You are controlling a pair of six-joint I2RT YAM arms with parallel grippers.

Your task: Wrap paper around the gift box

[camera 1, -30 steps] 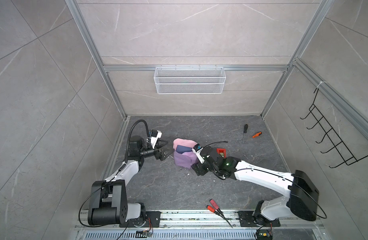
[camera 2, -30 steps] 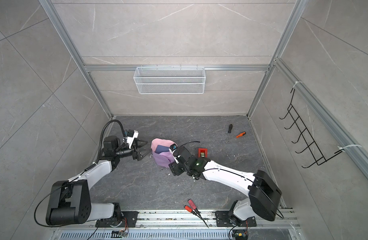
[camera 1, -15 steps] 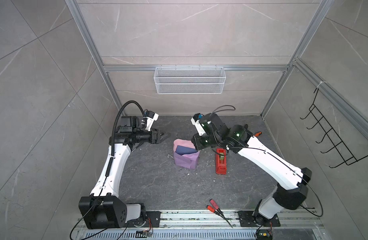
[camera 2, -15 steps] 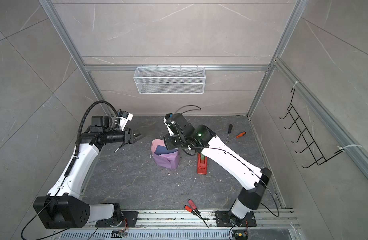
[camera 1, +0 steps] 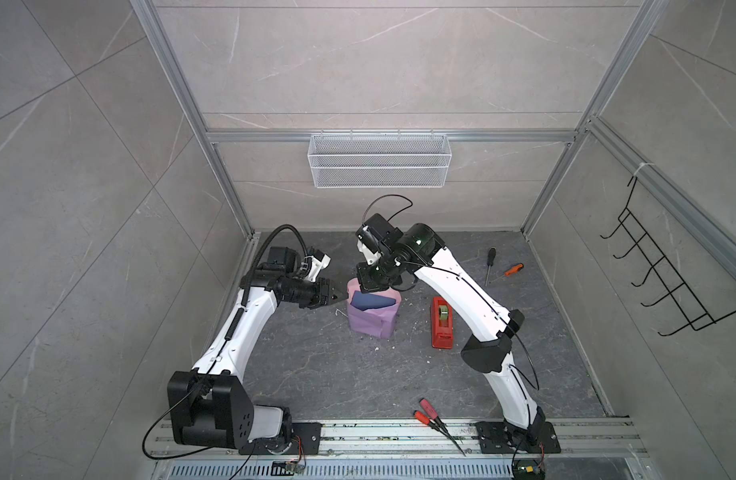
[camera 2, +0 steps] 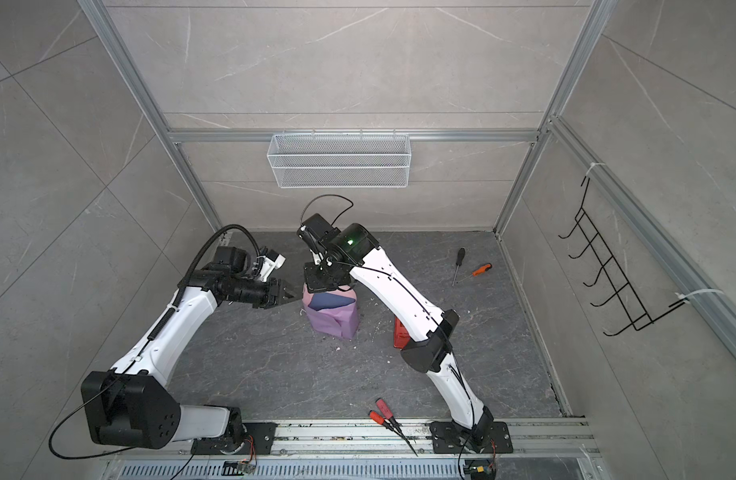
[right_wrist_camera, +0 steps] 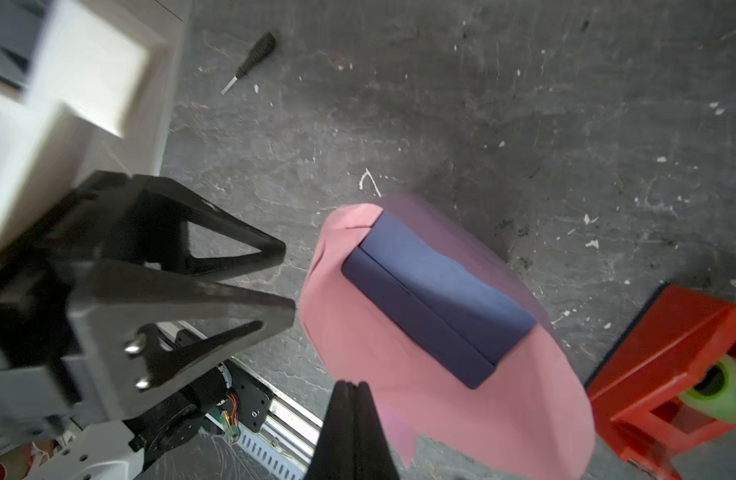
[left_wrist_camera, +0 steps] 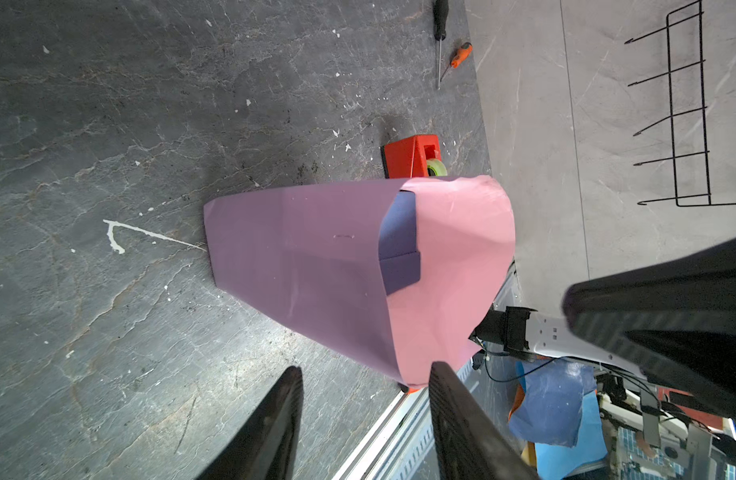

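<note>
The paper [camera 1: 372, 322] stands on the floor as an upright sleeve, lilac outside and pink inside, in both top views [camera 2: 333, 320]. The dark navy gift box [camera 1: 372, 300] sits inside it and shows through the open top [right_wrist_camera: 433, 291]. My left gripper [camera 1: 337, 297] reaches in from the left, level with the sleeve's top. Its jaws are apart, and the paper's edge [left_wrist_camera: 403, 370] lies beside one finger [left_wrist_camera: 445, 390]. My right gripper [camera 1: 372, 289] points down at the sleeve's far rim. It is shut [right_wrist_camera: 352, 384], and nothing shows between its fingers.
A red tape dispenser [camera 1: 442, 322] with a green roll lies right of the paper. Two screwdrivers [camera 1: 490, 262] lie at the back right, and red-handled pliers [camera 1: 430, 411] sit near the front rail. A wire basket [camera 1: 379, 160] and a hook rack [camera 1: 665, 282] hang on the walls.
The left gripper stayed at about the same height. The right gripper shut in the air and rose to above the paper's far rim. The left gripper moved toward the paper and its jaws narrowed.
</note>
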